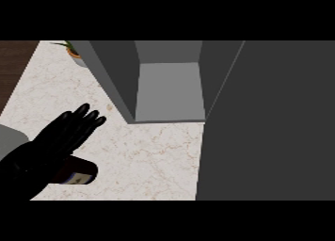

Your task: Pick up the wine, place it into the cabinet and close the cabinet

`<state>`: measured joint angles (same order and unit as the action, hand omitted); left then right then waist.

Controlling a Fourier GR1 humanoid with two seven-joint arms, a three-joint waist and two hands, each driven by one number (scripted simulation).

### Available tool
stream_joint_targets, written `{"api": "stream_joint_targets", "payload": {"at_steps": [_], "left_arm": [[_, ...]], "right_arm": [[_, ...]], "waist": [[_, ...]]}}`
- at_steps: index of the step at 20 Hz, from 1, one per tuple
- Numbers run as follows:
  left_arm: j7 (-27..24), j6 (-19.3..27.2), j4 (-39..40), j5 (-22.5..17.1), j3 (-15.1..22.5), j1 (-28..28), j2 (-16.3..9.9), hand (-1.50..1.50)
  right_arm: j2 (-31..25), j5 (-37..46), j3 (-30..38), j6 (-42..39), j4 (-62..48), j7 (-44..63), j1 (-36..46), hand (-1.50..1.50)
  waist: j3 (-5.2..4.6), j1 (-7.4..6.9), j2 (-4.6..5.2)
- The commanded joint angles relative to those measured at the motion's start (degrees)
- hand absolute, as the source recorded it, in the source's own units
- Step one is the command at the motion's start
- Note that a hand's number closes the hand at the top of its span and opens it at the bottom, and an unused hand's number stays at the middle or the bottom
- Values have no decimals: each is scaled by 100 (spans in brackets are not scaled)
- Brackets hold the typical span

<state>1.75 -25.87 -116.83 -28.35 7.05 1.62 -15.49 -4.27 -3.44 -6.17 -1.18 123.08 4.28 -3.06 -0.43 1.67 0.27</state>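
Marbled worktop (149, 155) carries the wine (78, 173) at near left, beneath the left hand (56, 141), whose fingers (87, 117) extend straight, grasping nothing. Step: pick-up. Next move: curl around the bottle, then lift toward the open cabinet (169, 89).

A kitchen: a pale marble-patterned counter (149, 155) carries an open grey cabinet (167, 89) with its door (275, 122) swung wide, a potted plant (74, 52) at the back edge, and dark wood flooring (7, 70) beside it.
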Motion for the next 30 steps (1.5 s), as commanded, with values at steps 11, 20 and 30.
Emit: {"api": "stream_joint_targets", "payload": {"at_steps": [11, 20, 30], "left_arm": [[1032, -2212, 604, -5681, -1603, -393, -3567, -150], [1680, -2765, 1575, -6765, -1918, -355, -4345, -150], [1989, -2584, 1378, -6461, -1939, -406, -3909, -150]], "right_arm": [[-79, -281, -698, 102, 2117, 1613, -813, -150], [81, 680, -1787, 743, 2985, 2847, -519, -150], [-12, 1143, -1994, 1247, 2655, 3092, 113, -150]], "waist": [[41, -152, -62], [34, -125, -43], [37, -166, -53]]}}
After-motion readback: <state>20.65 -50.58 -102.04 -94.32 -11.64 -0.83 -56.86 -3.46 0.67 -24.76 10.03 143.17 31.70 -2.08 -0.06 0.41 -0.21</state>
